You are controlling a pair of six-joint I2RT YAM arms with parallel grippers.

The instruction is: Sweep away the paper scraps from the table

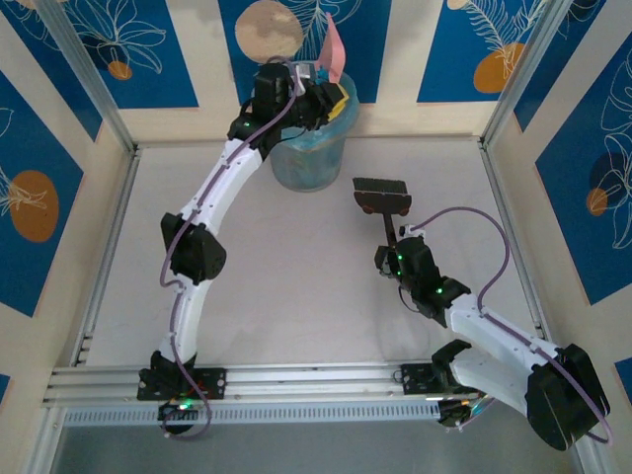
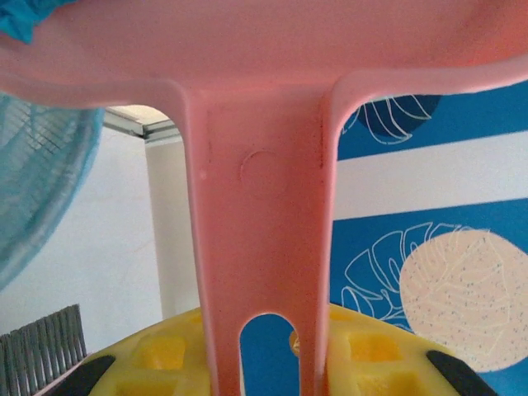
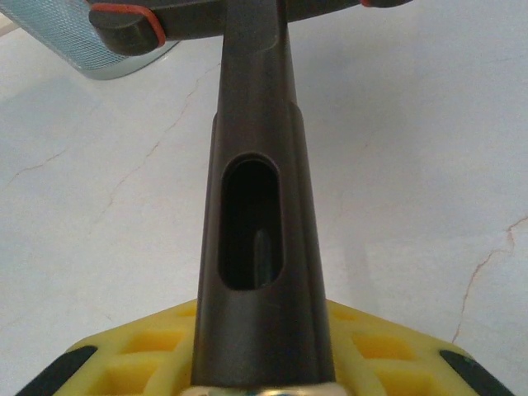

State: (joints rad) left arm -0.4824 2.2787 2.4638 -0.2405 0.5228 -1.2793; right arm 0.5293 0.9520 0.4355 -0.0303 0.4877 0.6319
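Note:
My left gripper (image 1: 331, 99) is raised at the back of the table (image 1: 296, 286), shut on the handle of a pink dustpan (image 1: 334, 54) held over a blue mesh bin (image 1: 306, 158). In the left wrist view the yellow fingers (image 2: 157, 359) clamp the slotted pink handle (image 2: 264, 206) from both sides. My right gripper (image 1: 395, 259) is shut on the dark handle (image 3: 256, 214) of a brush, whose head (image 1: 382, 195) rests low at centre right. A blue paper scrap is in view in the dustpan.
The mesh bin (image 3: 74, 41) stands at the back centre, just left of the brush head (image 3: 190, 16). Aluminium rails (image 1: 296, 380) edge the table, and blue-and-cream patterned walls (image 1: 583, 148) close it in on three sides.

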